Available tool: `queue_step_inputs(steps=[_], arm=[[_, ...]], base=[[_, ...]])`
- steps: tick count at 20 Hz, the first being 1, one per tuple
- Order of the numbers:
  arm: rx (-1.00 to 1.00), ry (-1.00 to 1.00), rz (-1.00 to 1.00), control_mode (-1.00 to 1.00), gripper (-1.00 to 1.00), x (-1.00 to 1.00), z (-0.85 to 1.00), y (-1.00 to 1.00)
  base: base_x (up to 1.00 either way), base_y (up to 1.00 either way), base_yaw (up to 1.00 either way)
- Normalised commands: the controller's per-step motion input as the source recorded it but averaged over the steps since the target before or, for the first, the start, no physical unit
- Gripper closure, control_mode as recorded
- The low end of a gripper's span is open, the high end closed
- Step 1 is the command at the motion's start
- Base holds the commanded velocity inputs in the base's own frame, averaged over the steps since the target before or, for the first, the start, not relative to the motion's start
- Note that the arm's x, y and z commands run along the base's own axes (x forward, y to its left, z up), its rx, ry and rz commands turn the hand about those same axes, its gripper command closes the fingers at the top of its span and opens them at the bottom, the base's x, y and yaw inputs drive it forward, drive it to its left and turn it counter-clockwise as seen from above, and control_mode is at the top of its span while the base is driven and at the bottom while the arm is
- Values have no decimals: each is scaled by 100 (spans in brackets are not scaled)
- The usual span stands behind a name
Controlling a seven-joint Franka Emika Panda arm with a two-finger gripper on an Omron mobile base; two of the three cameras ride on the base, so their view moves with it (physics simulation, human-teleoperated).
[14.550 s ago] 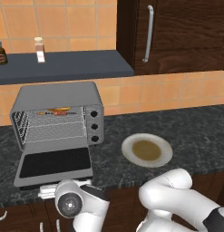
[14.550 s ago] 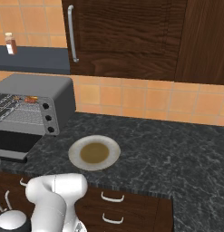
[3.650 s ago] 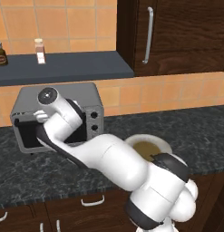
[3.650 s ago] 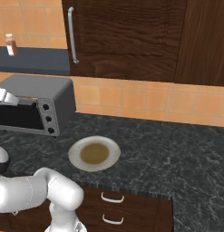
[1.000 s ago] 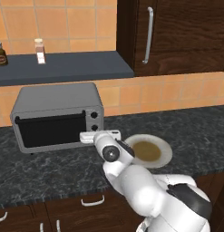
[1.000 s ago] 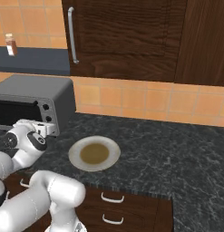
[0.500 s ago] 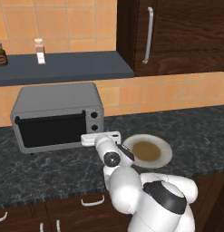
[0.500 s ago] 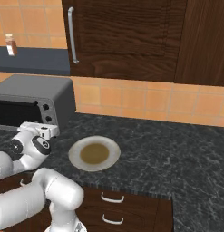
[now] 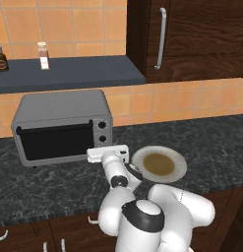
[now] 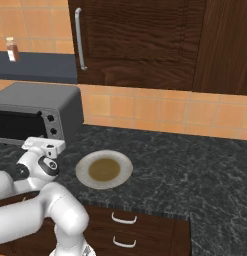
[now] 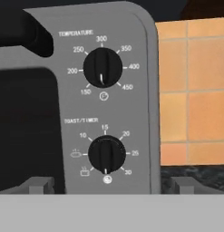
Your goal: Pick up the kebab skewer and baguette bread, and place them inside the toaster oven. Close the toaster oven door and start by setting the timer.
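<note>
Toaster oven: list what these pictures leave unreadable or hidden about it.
- Inside the toaster oven: the toaster oven door is shut and its glass is dark in both base views, so whether the skewer and bread are inside can't be told.
- Knob labels: too small in both base views; readable up close on the temperature knob and timer knob.
- Third knob: cut off by the hand view's bottom edge.
- Gripper: jaws face away from the left base camera.

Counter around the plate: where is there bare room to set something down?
Bare counter runs wide from the plate to the right, up to the tiled wall. A smaller patch lies in front of the toaster oven. It is crowded between oven and plate, where the open gripper sits.
</note>
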Motion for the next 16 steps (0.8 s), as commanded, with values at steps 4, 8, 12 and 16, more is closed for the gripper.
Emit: queue_step_inputs(steps=[4, 8, 12, 16], arm=[[2, 0, 0, -100, -100, 11, 0, 6], [4, 0, 0, -100, -100, 3, 4, 0], [0, -2, 0, -100, -100, 9, 0, 2], [0, 0, 0, -100, -100, 22, 0, 13]], base=[[0, 0, 0], [0, 0, 0], [0, 0, 0], [0, 0, 0]])
